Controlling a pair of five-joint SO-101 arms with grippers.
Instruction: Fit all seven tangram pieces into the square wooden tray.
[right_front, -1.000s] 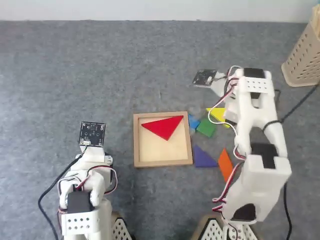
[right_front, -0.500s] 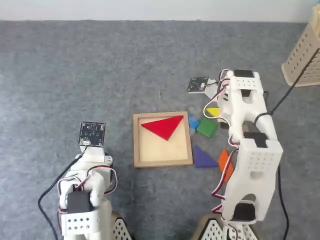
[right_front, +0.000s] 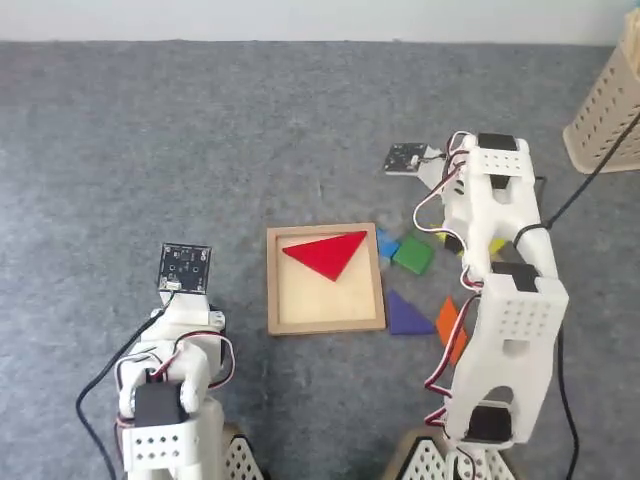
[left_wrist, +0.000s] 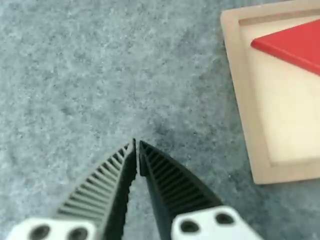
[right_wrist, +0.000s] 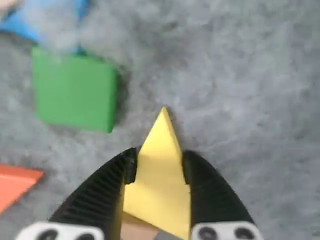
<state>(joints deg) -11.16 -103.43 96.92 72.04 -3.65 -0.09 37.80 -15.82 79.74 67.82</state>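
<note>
**Right tool closed on yellow triangle; one piece seated in tray**

Surroundings: A beige perforated container (right_front: 608, 110) stands at the far right corner of the tabletop (right_front: 180, 130), well apart from the work. The right arm's white body overhangs the loose pieces and hides part of the orange piece (right_front: 447, 322).

Task items: The square wooden tray (right_front: 325, 326) sits near mid-tabletop, toward the near edge. The red triangle (right_front: 326, 253) lies flat inside against the tray's far wall, its apex toward the near edge. Pale bare wood shows over the near half. Between the tray and the right arm lie the blue piece (right_front: 387, 243), just beside the tray's far right corner, the green square (right_front: 413, 254) next to it, and the purple triangle (right_front: 405, 315) by the near right corner.

Tools: The right tool (right_wrist: 159, 154) grips the yellow triangle (right_wrist: 159, 180) by two edges, its tip jutting forward, near the green square. The left tool (left_wrist: 136, 145) is fully closed on nothing, over the surface beside the tray's left wall.

Surface: Grey, carpet-like covering throughout.
</note>
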